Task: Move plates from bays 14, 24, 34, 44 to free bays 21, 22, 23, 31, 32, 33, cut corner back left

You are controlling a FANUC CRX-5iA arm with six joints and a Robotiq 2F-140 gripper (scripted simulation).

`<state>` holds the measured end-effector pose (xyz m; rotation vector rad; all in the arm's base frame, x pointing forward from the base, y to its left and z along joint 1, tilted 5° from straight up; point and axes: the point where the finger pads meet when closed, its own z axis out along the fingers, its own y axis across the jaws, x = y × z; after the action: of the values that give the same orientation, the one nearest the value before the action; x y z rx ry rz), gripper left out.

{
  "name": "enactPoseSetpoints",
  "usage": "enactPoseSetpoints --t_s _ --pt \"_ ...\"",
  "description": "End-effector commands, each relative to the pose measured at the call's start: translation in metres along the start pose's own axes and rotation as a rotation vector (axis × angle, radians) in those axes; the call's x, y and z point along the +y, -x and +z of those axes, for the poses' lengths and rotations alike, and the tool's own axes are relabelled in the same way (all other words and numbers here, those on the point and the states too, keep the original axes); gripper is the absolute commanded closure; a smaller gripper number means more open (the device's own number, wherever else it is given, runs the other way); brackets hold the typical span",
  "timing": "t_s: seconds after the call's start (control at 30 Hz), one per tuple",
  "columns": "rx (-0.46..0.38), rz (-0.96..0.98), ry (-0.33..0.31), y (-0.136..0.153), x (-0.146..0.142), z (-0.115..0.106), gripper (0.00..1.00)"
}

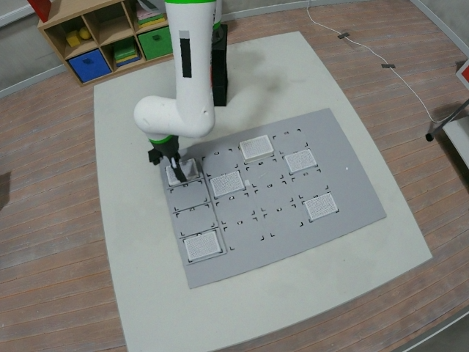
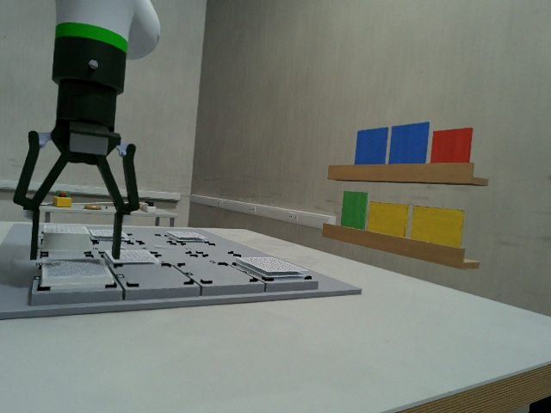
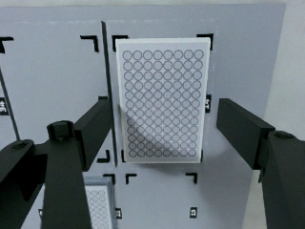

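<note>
My gripper [image 1: 179,170] [image 2: 75,257] [image 3: 163,113] is open and empty, low over bay 14, one finger at each side of the plate there. That plate [image 1: 172,177] [image 2: 73,277] [image 3: 164,72] lies flat inside the corners of bay 14. Another plate [image 1: 201,245] [image 2: 273,265] lies in raised bay 44. A plate [image 1: 227,183] [image 2: 135,256] [image 3: 97,205] lies flat in bay 23, and one [image 1: 300,160] [image 2: 107,234] in bay 21. Bays 24, 34, 22, 31, 32 and 33 are empty. Cut corners are too small to tell.
The deep-well block [image 1: 256,148] [image 2: 66,243] stands in bay 12. A plate [image 1: 320,206] [image 2: 187,236] lies in bay 41. The grey deck [image 1: 352,193] [image 2: 331,294] has a raised column 4 along one side. A shelf unit [image 1: 81,50] stands beyond the table.
</note>
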<state>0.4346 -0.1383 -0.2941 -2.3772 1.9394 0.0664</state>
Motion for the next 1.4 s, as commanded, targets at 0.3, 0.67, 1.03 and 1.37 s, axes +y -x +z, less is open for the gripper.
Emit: enactPoseSetpoints --t_s 0.3,0.67,1.03,1.37 --pt "0.001 0.0 -0.001 0.0 -0.001 0.001 0.3" --pt "0.001 0.0 -0.001 0.0 -0.001 0.003 0.3" --pt "0.001 0.0 -0.002 0.0 -0.001 0.017 0.3" --pt "0.001 0.0 -0.001 0.0 -0.001 0.021 0.3"
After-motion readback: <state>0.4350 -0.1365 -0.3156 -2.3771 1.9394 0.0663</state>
